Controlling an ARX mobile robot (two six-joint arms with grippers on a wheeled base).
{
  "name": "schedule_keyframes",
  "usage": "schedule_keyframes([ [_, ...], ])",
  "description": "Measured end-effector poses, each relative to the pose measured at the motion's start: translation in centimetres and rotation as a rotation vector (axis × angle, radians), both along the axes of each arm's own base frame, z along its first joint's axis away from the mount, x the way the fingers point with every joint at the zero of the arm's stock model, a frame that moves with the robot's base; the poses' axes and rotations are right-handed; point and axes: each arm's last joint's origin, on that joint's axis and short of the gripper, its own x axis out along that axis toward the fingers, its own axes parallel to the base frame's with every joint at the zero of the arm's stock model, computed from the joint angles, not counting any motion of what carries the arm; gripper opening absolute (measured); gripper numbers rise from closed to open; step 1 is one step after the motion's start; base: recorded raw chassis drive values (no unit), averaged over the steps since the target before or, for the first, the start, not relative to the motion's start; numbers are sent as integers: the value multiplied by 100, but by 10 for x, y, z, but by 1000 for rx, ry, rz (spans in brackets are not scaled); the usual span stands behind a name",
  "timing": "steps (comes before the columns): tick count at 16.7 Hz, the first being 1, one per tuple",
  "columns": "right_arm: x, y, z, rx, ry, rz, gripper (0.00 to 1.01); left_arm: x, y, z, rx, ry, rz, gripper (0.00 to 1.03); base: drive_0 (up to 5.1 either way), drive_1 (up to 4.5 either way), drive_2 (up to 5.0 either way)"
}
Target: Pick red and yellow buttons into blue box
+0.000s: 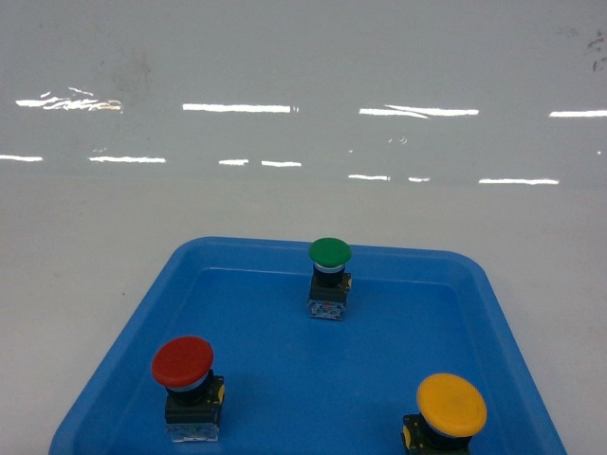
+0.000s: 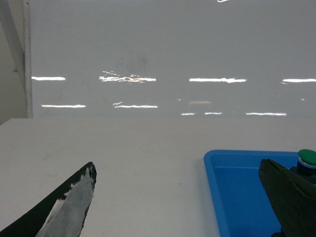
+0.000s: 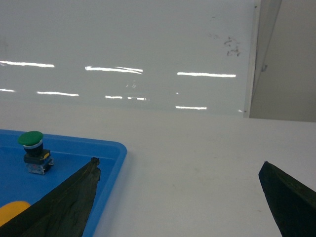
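The red button (image 1: 182, 362) stands at the front left of a shallow blue tray (image 1: 237, 248), and the yellow button (image 1: 451, 405) stands at its front right. In the right wrist view only a sliver of the yellow button (image 3: 10, 211) shows beside the left finger. The blue tray is in view. My left gripper (image 2: 177, 165) is open over the white table, just left of the tray (image 2: 211, 170). Over the table just right of the tray (image 3: 111, 168), my right gripper (image 3: 179, 163) is open too. Neither gripper holds anything, and neither shows in the head view.
A green button (image 1: 329, 253) with a smaller cap stands at the back middle of the tray; this green button (image 2: 307, 157) (image 3: 30, 139) shows in both wrist views. A glossy white wall (image 1: 303, 76) rises behind the white table (image 1: 95, 218).
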Motion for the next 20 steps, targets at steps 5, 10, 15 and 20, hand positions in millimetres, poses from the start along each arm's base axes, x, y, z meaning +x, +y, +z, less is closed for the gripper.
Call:
schedule_keyframes([
  [5, 24, 23, 20, -8, 47, 154, 98, 26, -10, 22, -12, 49, -68, 98, 0, 0, 0],
  [10, 58, 49, 26, -39, 179, 284, 98, 57, -23, 35, 12, 160, -108, 98, 0, 0, 0],
  [15, 94, 62, 17, -53, 383, 378, 98, 72, -36, 45, 84, 168, -146, 98, 0, 0, 0],
  [20, 118, 91, 15, -77, 476, 449, 98, 72, -36, 45, 86, 169, -146, 98, 0, 0, 0],
])
